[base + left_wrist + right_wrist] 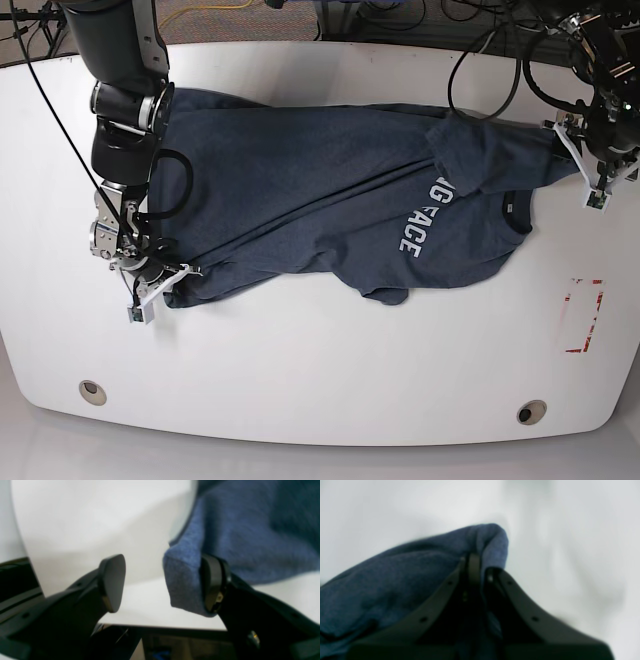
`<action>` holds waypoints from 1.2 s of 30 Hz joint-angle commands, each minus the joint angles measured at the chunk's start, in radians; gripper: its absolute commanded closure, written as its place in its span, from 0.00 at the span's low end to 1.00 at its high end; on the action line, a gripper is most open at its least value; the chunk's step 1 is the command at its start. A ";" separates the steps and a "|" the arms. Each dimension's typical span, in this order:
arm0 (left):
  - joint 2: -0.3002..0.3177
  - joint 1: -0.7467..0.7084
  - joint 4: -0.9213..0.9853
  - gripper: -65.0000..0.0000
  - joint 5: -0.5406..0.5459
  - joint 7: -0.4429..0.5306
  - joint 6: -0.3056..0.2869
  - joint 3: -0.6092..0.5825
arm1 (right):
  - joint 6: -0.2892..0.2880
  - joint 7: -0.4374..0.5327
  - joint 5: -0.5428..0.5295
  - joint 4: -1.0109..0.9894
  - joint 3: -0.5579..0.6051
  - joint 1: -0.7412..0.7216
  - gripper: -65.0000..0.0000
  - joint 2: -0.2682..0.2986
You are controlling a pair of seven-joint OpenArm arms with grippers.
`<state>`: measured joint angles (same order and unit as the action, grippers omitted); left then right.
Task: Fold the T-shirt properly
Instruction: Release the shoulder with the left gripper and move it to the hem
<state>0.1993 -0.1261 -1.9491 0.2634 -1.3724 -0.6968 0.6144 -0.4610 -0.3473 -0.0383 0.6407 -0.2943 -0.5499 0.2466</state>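
Two arms reach down over one dark blue T-shirt [300, 205], which lies spread across the middle and far part of the white table [300, 370], partly doubled on itself and rumpled, its white lettering [412, 232] showing near the fold. The right gripper [481, 562] is clenched on a pinch of the cloth at the shirt's near corner, probably to anchor that end so the fabric can be drawn straight or carried over without the rest sliding. The left gripper [166, 583] has its jaws parted at the opposite end, with a flap of fabric standing between them and against one finger — nothing is clamped there. That looks like a release after placing that end, or a chance to regrip it; which of the two, I can't tell. The near edge bulges in a loose lobe, so the fold seems far from finished and will likely need smoothing. As for the surroundings, black cables [497, 75] loop over the table's far side close to the left arm, and could snag if that arm swings wide. Two round grommets [92, 392] sit near the table's front corners, well apart from the cloth — and a red marking [585, 318] lies on the left arm's side, also off the shirt.
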 commanded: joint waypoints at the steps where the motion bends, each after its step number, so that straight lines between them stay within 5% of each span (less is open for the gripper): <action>1: 0.018 0.016 -0.022 0.39 0.104 -0.024 -0.001 0.002 | -0.002 0.009 -0.010 0.020 -0.001 -0.025 1.00 0.009; 15: 0.056 0.161 -0.011 0.39 0.494 -0.024 -0.001 0.066 | -0.002 0.009 -0.010 0.020 -0.001 -0.025 1.00 0.007; 27: 0.050 0.382 0.265 0.39 0.282 -0.017 -0.001 0.037 | -0.006 0.011 -0.015 0.020 -0.001 -0.025 1.00 0.007; 36: 0.056 0.463 0.541 0.39 0.135 0.156 -0.001 -0.017 | -0.006 0.011 -0.018 0.020 -0.001 -0.023 1.00 0.006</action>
<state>0.2371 0.3008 -1.4384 0.4000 -1.2648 -0.6956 0.6136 -0.4641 -0.3447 -0.0490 0.6434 -0.2943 -0.5468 0.2413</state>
